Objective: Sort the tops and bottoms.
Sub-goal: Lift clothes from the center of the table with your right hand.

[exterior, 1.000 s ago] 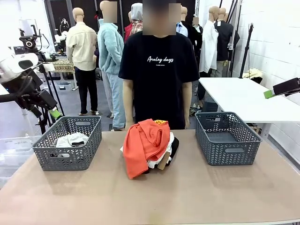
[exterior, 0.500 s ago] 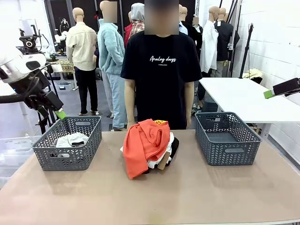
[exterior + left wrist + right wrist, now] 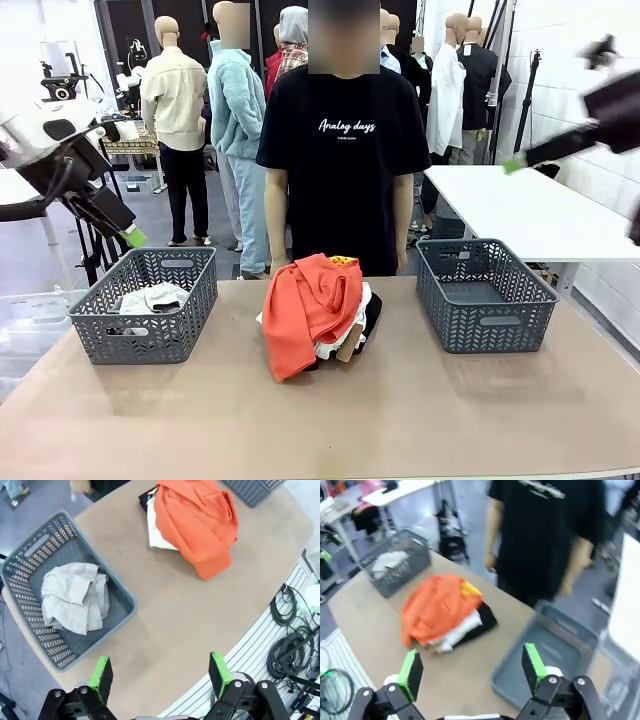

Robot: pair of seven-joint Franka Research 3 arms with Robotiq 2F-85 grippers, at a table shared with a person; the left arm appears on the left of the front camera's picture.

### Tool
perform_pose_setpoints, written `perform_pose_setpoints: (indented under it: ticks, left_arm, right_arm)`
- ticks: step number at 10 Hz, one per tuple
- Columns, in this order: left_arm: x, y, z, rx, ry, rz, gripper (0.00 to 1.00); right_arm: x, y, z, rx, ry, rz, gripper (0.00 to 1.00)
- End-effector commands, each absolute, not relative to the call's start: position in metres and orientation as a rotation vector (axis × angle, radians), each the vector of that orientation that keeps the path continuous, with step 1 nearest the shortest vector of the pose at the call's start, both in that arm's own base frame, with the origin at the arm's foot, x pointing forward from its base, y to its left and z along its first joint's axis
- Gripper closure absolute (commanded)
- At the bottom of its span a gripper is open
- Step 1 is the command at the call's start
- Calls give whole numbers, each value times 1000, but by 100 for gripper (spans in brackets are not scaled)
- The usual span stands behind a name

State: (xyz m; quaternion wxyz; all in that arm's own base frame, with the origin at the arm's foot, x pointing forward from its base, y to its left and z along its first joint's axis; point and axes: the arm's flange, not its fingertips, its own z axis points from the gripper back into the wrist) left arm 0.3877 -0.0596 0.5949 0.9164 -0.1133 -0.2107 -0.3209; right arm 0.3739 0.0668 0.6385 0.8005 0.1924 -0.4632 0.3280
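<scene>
Light-brown tabletop (image 3: 420,420), smooth and matte, rounded at the near corner in the left wrist view. Carries three groups in a row across its far half. At the robot's left, a grey lattice basket (image 3: 100,340), standing flat near the left edge. At the robot's right, a second grey basket (image 3: 500,330) of the same make, also flat. Between them, well apart from both, a heap of garments: orange-red top (image 3: 305,305) draped over the heap and reaching down to the tabletop on the near side; white top (image 3: 335,345) beneath it; black bottoms (image 3: 372,312) lowest, showing at the heap's right side.
</scene>
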Motion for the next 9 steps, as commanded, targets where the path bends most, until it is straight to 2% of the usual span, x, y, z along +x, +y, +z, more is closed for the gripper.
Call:
perform_pose_setpoints:
  ticks: [1, 3, 4, 5, 9]
  left_arm:
    - [379, -57, 593, -235, -498, -674, 0]
    - [381, -56, 592, -257, -536, -692, 0]
    - [382, -58, 603, -226, -474, -658, 0]
    - [382, -58, 603, -226, -474, -658, 0]
    - [382, -58, 603, -226, -474, -658, 0]
  right_arm:
    - [471, 107, 634, 543, -961, 811, 0]
    - [512, 163, 616, 552, -937, 839, 0]
    - [525, 192, 600, 528, -930, 859, 0]
    - [542, 214, 584, 518, -900, 874, 0]
    - [576, 289, 510, 456, -684, 960, 0]
